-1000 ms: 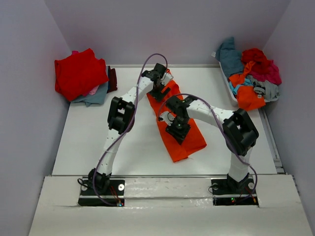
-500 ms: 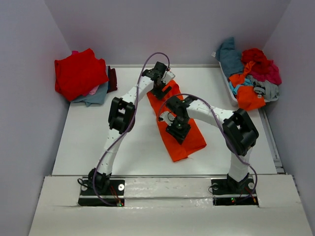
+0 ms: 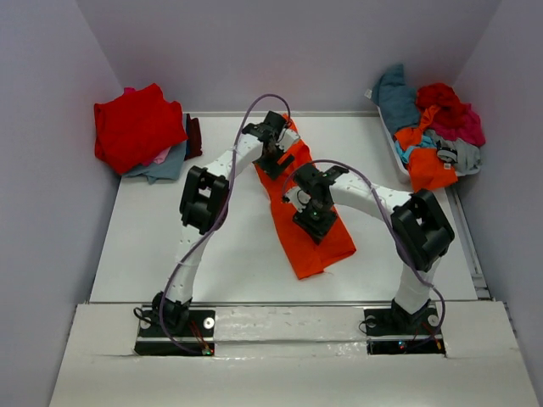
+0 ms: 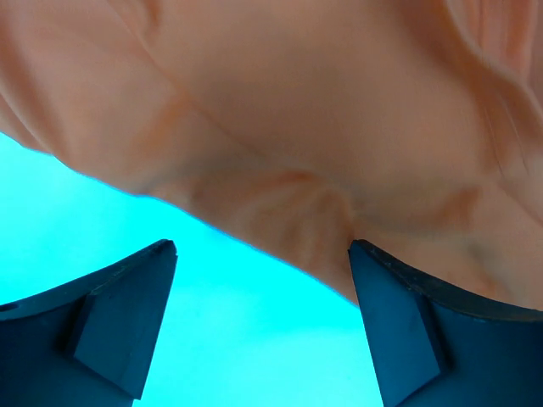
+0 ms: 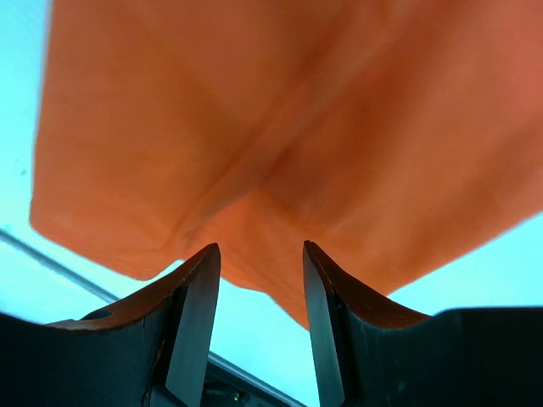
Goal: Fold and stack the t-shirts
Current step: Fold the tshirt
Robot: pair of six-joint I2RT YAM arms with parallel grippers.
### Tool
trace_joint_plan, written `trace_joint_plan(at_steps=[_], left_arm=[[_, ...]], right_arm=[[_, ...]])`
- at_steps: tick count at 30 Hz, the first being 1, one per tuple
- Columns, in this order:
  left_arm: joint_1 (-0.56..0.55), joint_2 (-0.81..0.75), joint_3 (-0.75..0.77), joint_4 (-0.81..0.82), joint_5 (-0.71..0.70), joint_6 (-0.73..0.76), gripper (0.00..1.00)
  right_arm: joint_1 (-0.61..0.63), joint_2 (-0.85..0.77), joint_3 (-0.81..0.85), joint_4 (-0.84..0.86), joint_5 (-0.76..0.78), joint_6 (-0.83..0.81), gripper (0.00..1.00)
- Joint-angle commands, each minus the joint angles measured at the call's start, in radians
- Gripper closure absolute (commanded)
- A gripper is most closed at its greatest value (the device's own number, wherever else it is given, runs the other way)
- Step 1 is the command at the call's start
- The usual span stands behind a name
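Orange cloth, the orange t-shirt [image 3: 321,248] already narrowed to a long strip, lies slantwise across the middle of the table [image 3: 153,254], its far end near the back edge and its near end pointing toward the right arm's base. Against the frames of a moment ago the strip has hardly altered. What has moved is the arms: the right gripper [image 3: 316,222] has slid a little rightward along the strip's middle, and the left arm's elbow has swung slightly outward while the left gripper [image 3: 273,161] keeps its place at the far end. I read that as repositioning for the crosswise fold, which is not yet begun, so this shirt is only partly folded. The left arm reaches long and high over the table, wrist bent down onto the cloth. Its fingers [image 4: 119,314] stand wide apart, with the shirt's edge just beyond the tips and nothing pinched. The right arm bends inward from its base, wrist pitched down, with its fingers [image 5: 193,322] part open over cloth whose creases run toward them; there is nothing between them. Folded shirts [image 3: 136,127], red on top, sit stacked at the far left, and a heap of unfolded shirts [image 3: 433,127] waits at the far right.
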Motion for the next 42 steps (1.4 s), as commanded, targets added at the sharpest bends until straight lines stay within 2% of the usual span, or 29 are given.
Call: trace_joint_plan(at_steps=[1,4,6,9,11,13,16,20,24,28,37,42], left_arm=[[-0.007,-0.179,-0.119,-0.086,0.069,-0.032,0.04],[-0.007,-0.247,-0.173,-0.103,0.071,-0.028,0.04],[-0.007,-0.261,-0.15,-0.134,0.063,-0.026,0.04],[-0.007,-0.247,-0.072,-0.238,0.124,-0.038,0.05],[-0.007,-0.258,-0.073,-0.267,0.203,-0.034,0.06],[-0.007,-0.278,-0.104,-0.303,0.252,-0.008,0.06],[-0.016,-0.27,-0.144,-0.398,0.406,0.041,0.08],[-0.016,-0.328,-0.279,-0.412,0.476,0.093,0.09],[-0.048,-0.402,-0.429,-0.413,0.477,0.173,0.08],[-0.058,-0.436,-0.483,-0.413,0.471,0.216,0.08],[-0.102,-0.436,-0.529,-0.415,0.494,0.276,0.05],[-0.111,-0.386,-0.508,-0.413,0.5,0.3,0.05]], right_arm=[[-0.094,-0.038,0.025,0.077,0.065,0.095,0.5],[-0.139,-0.013,0.037,0.086,0.078,0.106,0.5],[-0.148,0.001,0.037,0.098,0.087,0.109,0.5],[-0.157,0.028,0.026,0.12,0.113,0.106,0.51],[-0.157,0.048,0.036,0.115,0.11,0.101,0.51],[-0.166,0.07,0.049,0.112,0.095,0.101,0.51],[-0.176,0.09,0.059,0.097,0.082,0.109,0.51],[-0.211,0.09,0.054,0.105,0.09,0.12,0.51],[-0.222,0.088,0.05,0.099,0.089,0.118,0.51],[-0.222,0.088,0.045,0.094,0.085,0.123,0.51],[-0.222,0.071,0.046,0.092,0.098,0.129,0.51],[-0.231,0.057,0.086,0.106,0.113,0.129,0.51]])
